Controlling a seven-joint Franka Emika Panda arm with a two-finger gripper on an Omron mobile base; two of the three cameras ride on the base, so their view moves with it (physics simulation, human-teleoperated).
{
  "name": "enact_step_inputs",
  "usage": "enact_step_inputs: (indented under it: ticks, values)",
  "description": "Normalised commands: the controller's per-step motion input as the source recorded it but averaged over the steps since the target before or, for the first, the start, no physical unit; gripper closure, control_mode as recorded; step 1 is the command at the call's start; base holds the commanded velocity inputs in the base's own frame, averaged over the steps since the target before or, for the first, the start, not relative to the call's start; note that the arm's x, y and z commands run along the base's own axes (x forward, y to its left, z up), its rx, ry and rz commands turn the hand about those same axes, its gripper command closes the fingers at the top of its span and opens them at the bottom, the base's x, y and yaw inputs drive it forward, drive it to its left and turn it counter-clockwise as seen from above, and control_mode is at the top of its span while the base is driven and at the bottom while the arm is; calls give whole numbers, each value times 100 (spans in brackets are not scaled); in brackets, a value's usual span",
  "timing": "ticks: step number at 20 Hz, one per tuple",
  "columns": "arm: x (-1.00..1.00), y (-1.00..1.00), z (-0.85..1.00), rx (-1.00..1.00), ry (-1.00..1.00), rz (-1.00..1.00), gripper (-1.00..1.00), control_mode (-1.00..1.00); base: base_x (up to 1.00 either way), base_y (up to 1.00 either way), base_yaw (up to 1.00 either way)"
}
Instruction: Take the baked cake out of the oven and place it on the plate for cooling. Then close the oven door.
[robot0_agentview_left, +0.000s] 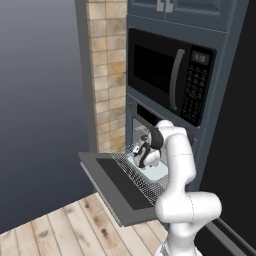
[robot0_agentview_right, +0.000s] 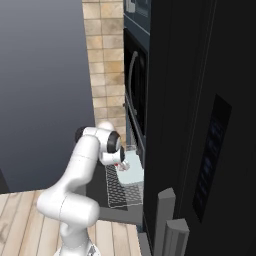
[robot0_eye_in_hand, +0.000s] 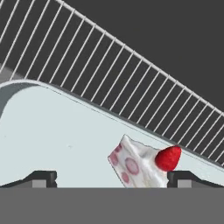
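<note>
**A:** Where is the baked cake (robot0_eye_in_hand: 139, 165) now, and why does it lie there?

**B:** You find it on the pale tray (robot0_eye_in_hand: 57, 135), and the tray sits on the wire rack (robot0_agentview_left: 142, 181) that is drawn out over the oven door (robot0_agentview_left: 112, 185). The door hangs open and lies flat like a shelf, so you can reach the rack from above instead of going deep into the oven (robot0_agentview_left: 145, 122). The cake lies close to the far rim of the tray, with its red berry toward one fingertip.

**A:** And the gripper (robot0_eye_in_hand: 112, 178)? In what state do you see it?

**B:** The fingers (robot0_eye_in_hand: 41, 178) stand far apart, with nothing gripped between the pads yet. The cake is between the two tips, but much nearer to the one on the berry side than to the other. I judge you hold it spread like this so that both tips can pass the wedge before you squeeze.

**A:** Are the tips already touching the cake?

**B:** I cannot say for certain; the hand view cuts off the lower part of the tips, and in the base views the wrist covers part of the cake. It seems very near.

**A:** What is the risk?

**B:** Because the cake is off centre, one finger will probably meet it first and may push it along the smooth tray.
</note>
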Motion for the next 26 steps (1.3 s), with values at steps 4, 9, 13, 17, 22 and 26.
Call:
enact_step_inputs:
  ticks: [4, 9, 13, 17, 22, 26]
  values:
    - [30, 0, -27, 0, 0, 2, -100, -100, 0, 0, 0]
    - [20, 0, -28, 0, 0, 2, -100, -100, 0, 0, 0]
    - [27, 0, -36, 0, 0, 2, -100, -100, 0, 0, 0]
    - [23, 0, -42, 0, 0, 2, -100, -100, 0, 0, 0]
    - [19, -17, -58, 0, 0, 4, 100, -100, 0, 0, 0]
    - [4, -35, -44, 4, 0, 2, 100, -100, 0, 0, 0]
